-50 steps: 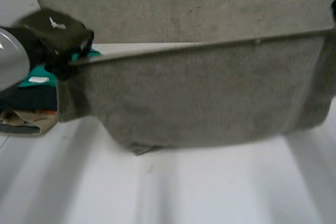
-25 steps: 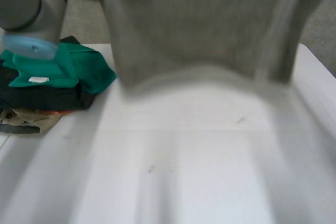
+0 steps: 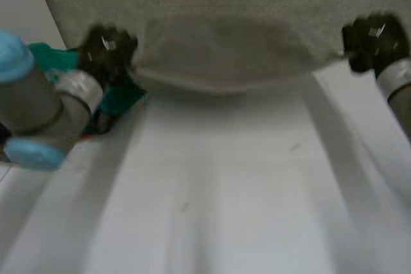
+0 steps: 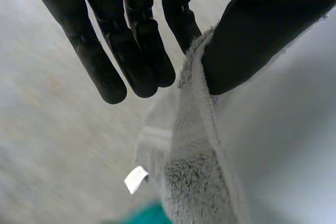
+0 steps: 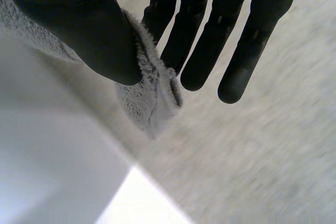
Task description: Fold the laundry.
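At the far side of the white bench (image 3: 212,216), the grey towel (image 3: 225,56) sags between the left hand (image 3: 108,49) and the right hand (image 3: 371,38). Each hand pinches one corner between thumb and straight fingers. Both pinches look shallow, so I think a quick pull could make a corner slip out.

Head view looks down at the table (image 3: 212,210) — wrist views (close) share its towel (image 3: 218,56).
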### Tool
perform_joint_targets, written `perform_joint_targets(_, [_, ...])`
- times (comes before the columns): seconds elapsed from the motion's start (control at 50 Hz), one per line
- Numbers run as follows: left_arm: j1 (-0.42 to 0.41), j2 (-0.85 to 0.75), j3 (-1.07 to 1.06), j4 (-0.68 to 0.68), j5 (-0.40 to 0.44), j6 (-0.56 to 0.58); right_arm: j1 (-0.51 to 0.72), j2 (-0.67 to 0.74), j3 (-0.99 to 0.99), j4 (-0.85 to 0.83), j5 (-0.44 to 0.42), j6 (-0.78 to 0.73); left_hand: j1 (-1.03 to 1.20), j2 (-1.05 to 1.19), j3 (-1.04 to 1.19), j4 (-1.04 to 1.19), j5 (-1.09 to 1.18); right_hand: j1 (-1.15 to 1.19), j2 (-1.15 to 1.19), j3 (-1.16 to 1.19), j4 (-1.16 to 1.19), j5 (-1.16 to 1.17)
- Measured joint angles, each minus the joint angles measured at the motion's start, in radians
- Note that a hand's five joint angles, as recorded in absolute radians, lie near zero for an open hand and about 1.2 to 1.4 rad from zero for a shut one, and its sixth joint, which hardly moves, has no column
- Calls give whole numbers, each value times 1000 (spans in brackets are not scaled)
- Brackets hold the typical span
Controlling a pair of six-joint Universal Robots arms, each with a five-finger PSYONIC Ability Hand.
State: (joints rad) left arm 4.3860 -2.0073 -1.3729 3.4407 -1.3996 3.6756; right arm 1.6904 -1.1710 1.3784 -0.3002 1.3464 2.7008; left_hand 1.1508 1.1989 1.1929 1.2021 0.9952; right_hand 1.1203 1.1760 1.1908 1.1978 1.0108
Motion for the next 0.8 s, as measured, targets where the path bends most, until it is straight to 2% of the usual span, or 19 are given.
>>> perform_joint_targets(0.08, [3,-85,-150,66,18,60,-13,48,114,0,-12,-56,-14,-28,-25,-30,-15,0,0,0,0,0])
perform_joint_targets(0.14, [4,-133,-198,101,24,91,-21,72,156,-1,-14,-83,-98,-130,-125,-134,-103,0,0,0,0,0])
perform_joint_targets(0.18, [6,-173,-230,135,25,119,-31,91,184,-1,-14,-104,-369,-398,-374,-388,-355,0,0,0,0,0])
perform_joint_targets(0.24, [11,-196,-245,166,16,138,-43,99,201,0,-14,-113,-630,-639,-630,-646,-617,0,0,0,0,0])
perform_joint_targets(0.28, [16,-199,-248,180,6,140,-52,97,206,1,-15,-111,-665,-701,-692,-712,-684,0,0,0,0,0])
perform_joint_targets(0.46, [52,-193,-242,190,-29,91,-97,64,208,11,-27,-56,-665,-718,-711,-730,-702,0,0,0,0,0])
perform_joint_targets(0.56, [75,-190,-238,182,-29,53,-118,57,207,18,-36,-39,-618,-665,-661,-667,-633,0,0,0,0,0])
perform_joint_targets(0.8, [94,-214,-226,113,43,22,-128,70,203,24,-45,-39,-558,-608,-603,-607,-575,0,0,0,0,0])
